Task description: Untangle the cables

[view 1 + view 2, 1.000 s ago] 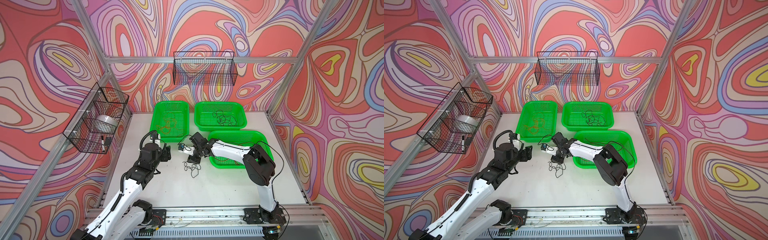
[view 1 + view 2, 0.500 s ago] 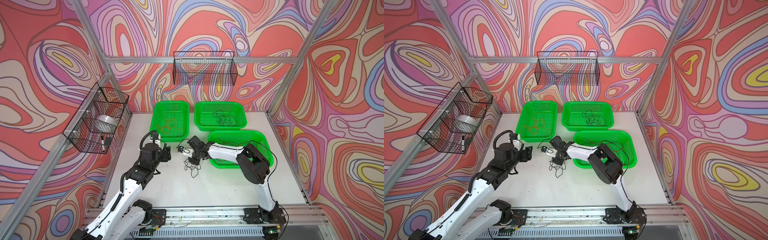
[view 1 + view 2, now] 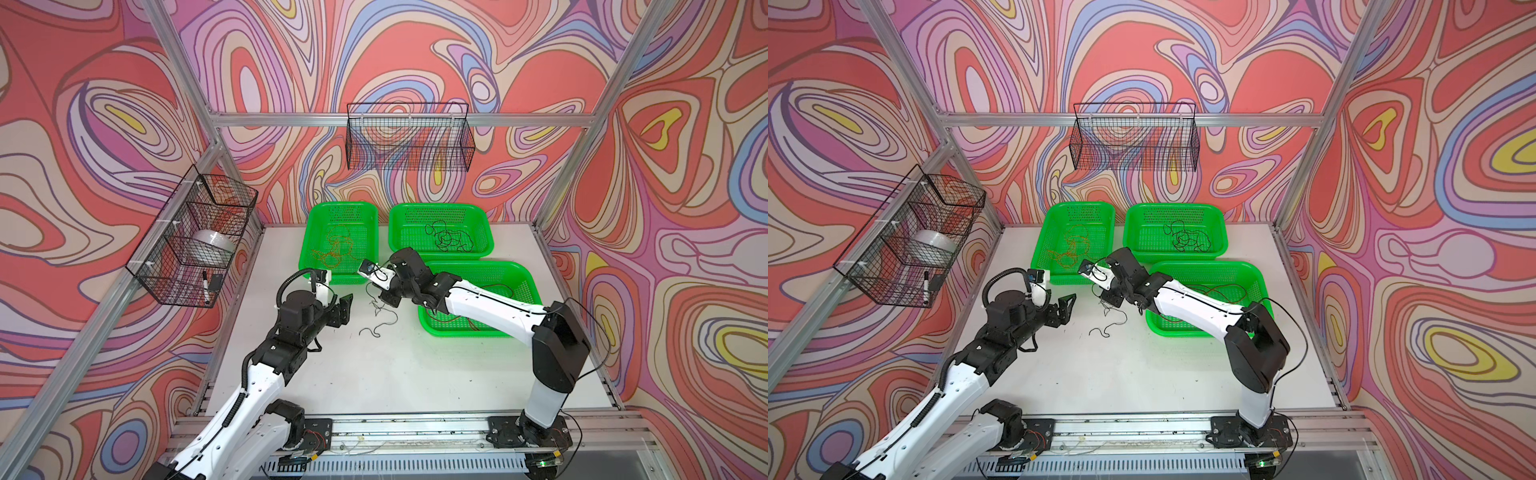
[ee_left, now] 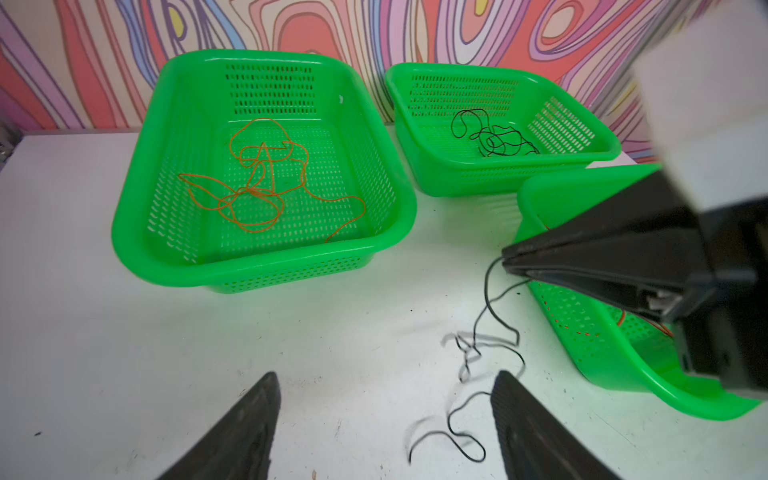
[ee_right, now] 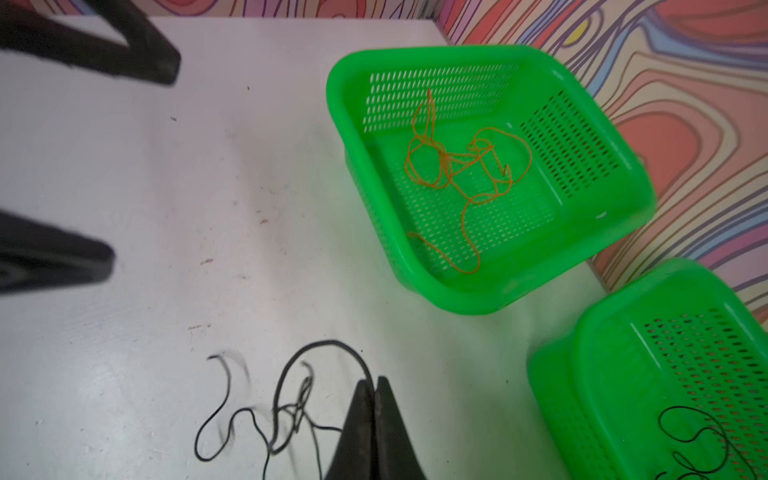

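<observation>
R gripper [image 4: 505, 261] is pinched fully shut on one end of a loose black cable [image 5: 328, 342]. The rest trails from its tips onto the table [image 4: 104, 270], prob. so the snarl hangs free. L gripper [image 4: 384, 386] is wide open and empty, with the cable's tail lying on the table below it, likely ready to take it. Beyond the tips: orange cables [image 4: 257, 191] in one green basket [image 4: 124, 232], black cables [image 4: 494, 141] in a second basket [image 4: 602, 153] — sorted by colour, I'd say. No legible writing or labels.
</observation>
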`<state>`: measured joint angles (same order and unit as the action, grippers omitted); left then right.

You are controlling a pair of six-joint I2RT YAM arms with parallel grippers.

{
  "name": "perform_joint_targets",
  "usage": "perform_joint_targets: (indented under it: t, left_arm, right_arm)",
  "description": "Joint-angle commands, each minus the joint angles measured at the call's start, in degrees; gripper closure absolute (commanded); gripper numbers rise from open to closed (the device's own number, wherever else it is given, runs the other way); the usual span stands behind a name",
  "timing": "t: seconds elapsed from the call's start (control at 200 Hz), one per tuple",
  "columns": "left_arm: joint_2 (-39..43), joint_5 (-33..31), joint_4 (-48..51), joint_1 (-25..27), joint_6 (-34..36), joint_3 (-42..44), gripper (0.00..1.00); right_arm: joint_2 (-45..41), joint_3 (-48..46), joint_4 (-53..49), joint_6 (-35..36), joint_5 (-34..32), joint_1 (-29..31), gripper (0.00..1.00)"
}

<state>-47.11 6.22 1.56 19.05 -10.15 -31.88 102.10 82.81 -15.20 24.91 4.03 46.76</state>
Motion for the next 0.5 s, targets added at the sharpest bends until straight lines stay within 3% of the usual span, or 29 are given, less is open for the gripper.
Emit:
perform_joint_targets:
  t: [0.0, 0.13, 0.255, 0.496]
  left_arm:
    - [0.54, 6.73, -8.59, 0.11, 1.72, 1.81, 0.16]
    - [-1.28, 9.61, -14.74, 0.99, 2.08, 3.79, 0.13]
    - [-6.21, 10.62, -15.87, 1.87, 3.99, -1.12, 0.12]
    - [-14.84, 10.43, -18.43, 1.98, 5.3, -6.59, 0.19]
  right_arm:
    - [-1.67, 1.5, -0.14, -1.61, 0.21, 0.22, 1.0]
    - [-2.35, 4.08, -1.86, -1.62, 2.29, 0.25, 1.0]
    - [-2.18, 6.12, -3.4, -1.4, 1.97, 0.25, 1.0]
    - [-3.38, 7.45, -4.74, -1.26, 1.44, 0.26, 1.0]
